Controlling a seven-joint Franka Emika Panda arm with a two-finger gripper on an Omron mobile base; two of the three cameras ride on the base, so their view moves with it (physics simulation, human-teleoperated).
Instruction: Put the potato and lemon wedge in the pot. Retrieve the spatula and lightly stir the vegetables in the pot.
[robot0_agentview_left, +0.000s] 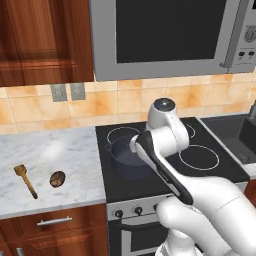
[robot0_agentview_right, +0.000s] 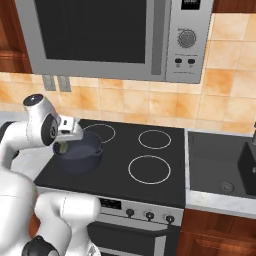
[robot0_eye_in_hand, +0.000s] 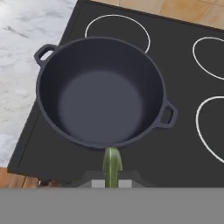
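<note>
Lemon wedge (robot0_eye_in_hand: 112, 166), green-yellow sliver, pot (robot0_eye_in_hand: 65, 65) dark, round

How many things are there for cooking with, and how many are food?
Food: 2, the potato on the counter and the lemon wedge in the gripper
Pots: 1, the pot
Spatulas: 1, the spatula
Total: 4

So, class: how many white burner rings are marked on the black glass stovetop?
4. Right base view: a back left ring behind the dark blue-grey metal pot, a back right ring, a front right ring; a front left ring, presumably hidden beneath the pot.
</note>
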